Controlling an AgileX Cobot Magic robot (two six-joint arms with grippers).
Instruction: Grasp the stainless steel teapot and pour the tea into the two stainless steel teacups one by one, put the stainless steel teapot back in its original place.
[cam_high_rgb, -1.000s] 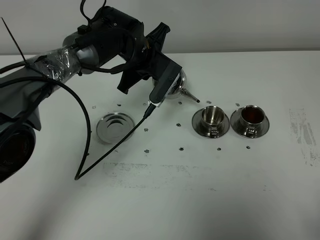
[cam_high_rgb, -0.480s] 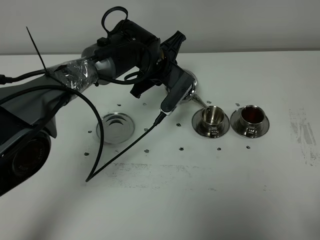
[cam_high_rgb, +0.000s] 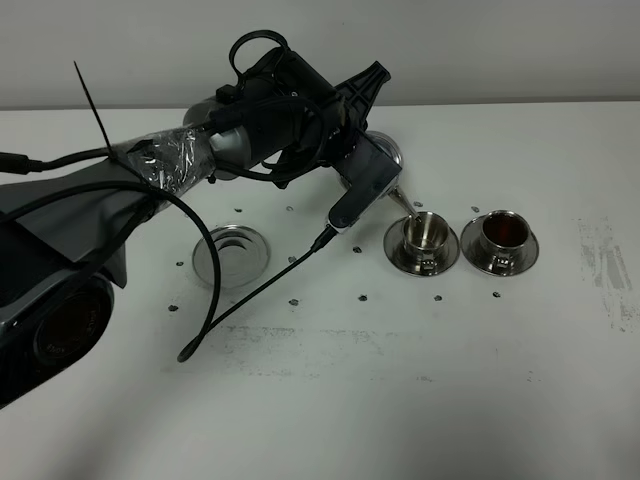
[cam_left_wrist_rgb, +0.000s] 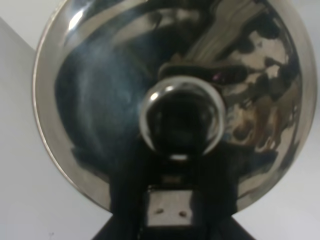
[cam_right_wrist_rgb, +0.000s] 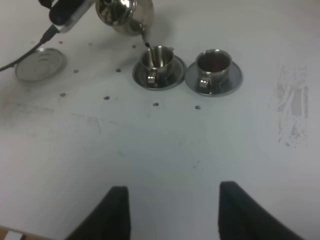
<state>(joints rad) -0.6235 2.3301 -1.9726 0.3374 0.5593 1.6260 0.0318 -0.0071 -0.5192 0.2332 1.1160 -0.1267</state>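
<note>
Teapot (cam_right_wrist_rgb: 120, 14) has shifted cupward (clamped in left jaws), spout at teacup (cam_high_rgb: 423, 235).

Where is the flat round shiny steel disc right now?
The flat round shiny steel disc lies on the white table, left of centre in the exterior high view, left of the nearer small steel teacup.

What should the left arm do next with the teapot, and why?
Probably tilt the stainless steel teapot a little further to start pouring: its spout is above the rim of the empty-looking teacup, while the other teacup holds tea.
</note>
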